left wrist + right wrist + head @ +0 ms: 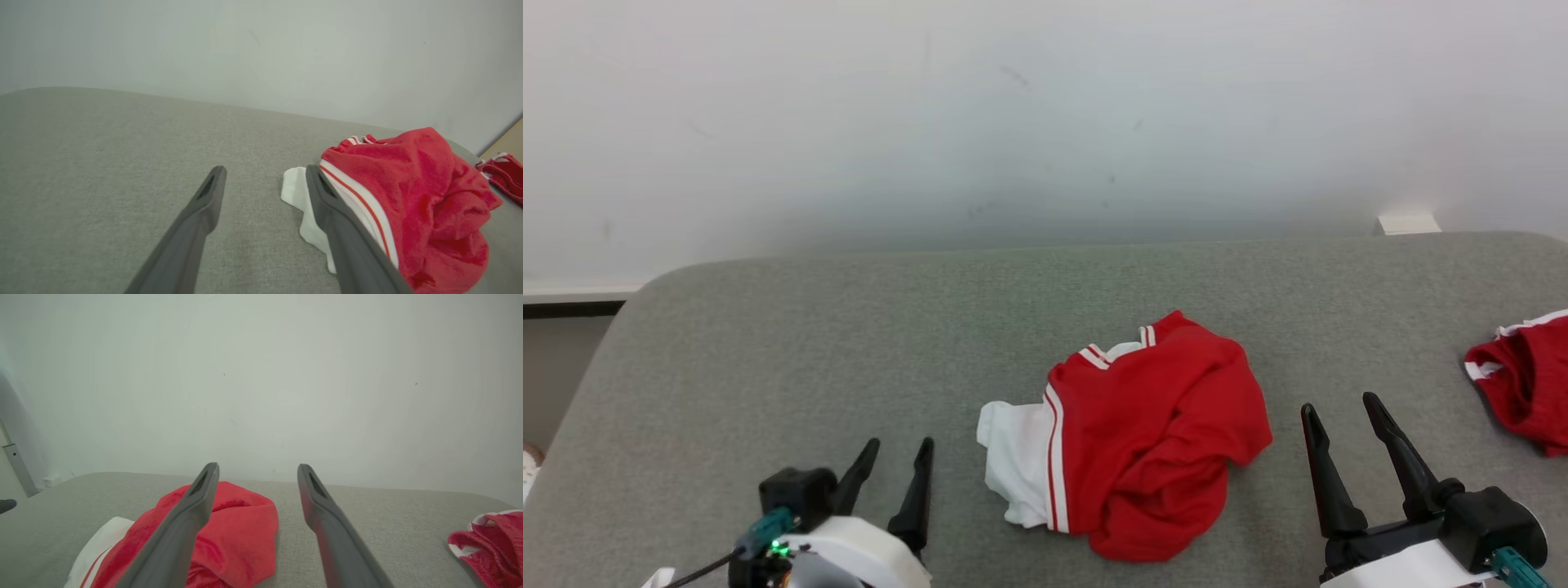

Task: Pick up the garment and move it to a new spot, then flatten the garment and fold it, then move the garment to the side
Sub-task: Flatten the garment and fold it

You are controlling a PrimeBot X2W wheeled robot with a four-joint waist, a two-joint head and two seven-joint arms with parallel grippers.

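Between two open, empty grippers, left (894, 465) nearer than right (1343, 425), lay the crumpled red-and-white fabric garment (1131, 437).

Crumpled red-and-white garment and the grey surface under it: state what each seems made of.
Crumpled red-and-white garment: soft matte knit, perhaps fleece; it slumps in folds with fuzzy nap. Grey surface: matte woven upholstery-like cloth; fine weave grain shows.

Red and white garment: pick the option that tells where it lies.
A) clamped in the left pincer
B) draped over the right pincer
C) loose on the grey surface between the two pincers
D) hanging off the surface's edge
C: in the head view the garment lies crumpled on the grey surface, between the open left pincer and the open right pincer, held by neither.
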